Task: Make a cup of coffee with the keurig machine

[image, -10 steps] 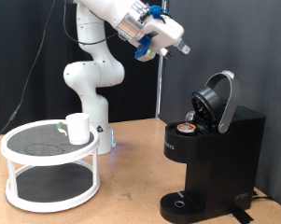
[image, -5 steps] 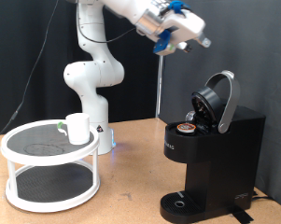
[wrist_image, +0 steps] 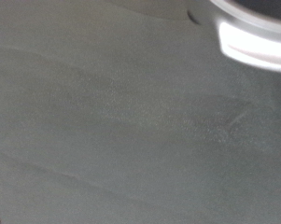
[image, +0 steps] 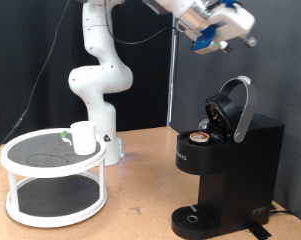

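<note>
The black keurig machine stands at the exterior view's right with its rounded lid hinged open. A small pod with a brown top sits in the open chamber. The white cup stands on the upper tier of a round white rack at the exterior view's left. My gripper is high in the air, above and slightly right of the open lid, and touches nothing. No object shows between its fingers. The wrist view is a blurred grey surface, and my fingers do not show in it.
The white robot base stands behind the rack. The machine's round drip tray holds nothing. A blurred white-rimmed edge crosses a corner of the wrist view. Bare wooden tabletop lies between rack and machine.
My gripper has swept to the exterior view's right and slightly up, from left of the machine to above its open lid. Cup, pod and machine have not moved.
</note>
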`<state>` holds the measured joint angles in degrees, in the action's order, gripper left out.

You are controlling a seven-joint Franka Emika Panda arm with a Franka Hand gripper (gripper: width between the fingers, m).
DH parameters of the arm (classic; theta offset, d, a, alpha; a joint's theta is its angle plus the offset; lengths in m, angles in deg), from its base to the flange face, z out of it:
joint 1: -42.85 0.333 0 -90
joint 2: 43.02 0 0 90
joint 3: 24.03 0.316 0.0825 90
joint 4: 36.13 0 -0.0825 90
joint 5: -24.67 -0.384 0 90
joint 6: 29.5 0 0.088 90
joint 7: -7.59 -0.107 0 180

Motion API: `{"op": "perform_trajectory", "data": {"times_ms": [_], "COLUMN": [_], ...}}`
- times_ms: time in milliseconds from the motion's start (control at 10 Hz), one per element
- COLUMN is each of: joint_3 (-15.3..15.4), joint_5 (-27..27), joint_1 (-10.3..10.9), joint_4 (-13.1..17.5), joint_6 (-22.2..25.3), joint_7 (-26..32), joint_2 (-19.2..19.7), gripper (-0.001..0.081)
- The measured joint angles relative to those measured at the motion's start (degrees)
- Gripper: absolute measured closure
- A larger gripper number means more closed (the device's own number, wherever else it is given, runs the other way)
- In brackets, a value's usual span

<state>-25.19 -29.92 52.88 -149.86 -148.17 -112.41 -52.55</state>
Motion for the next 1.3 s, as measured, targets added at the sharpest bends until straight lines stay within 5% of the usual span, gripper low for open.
{"op": "perform_trajectory", "data": {"times_ms": [200,500,1300], "joint_3": [0.68,0.36,5.62], "joint_5": [0.96,4.91,6.81], "joint_1": [0.12,-0.29,0.72], "joint_4": [0.72,0.71,5.21], "joint_6": [-0.78,4.01,1.73], "joint_7": [-0.92,-4.19,-10.18], "joint_2": [0.78,0.95,3.76], "gripper": [0.0072,0.0072,0.0072]}}
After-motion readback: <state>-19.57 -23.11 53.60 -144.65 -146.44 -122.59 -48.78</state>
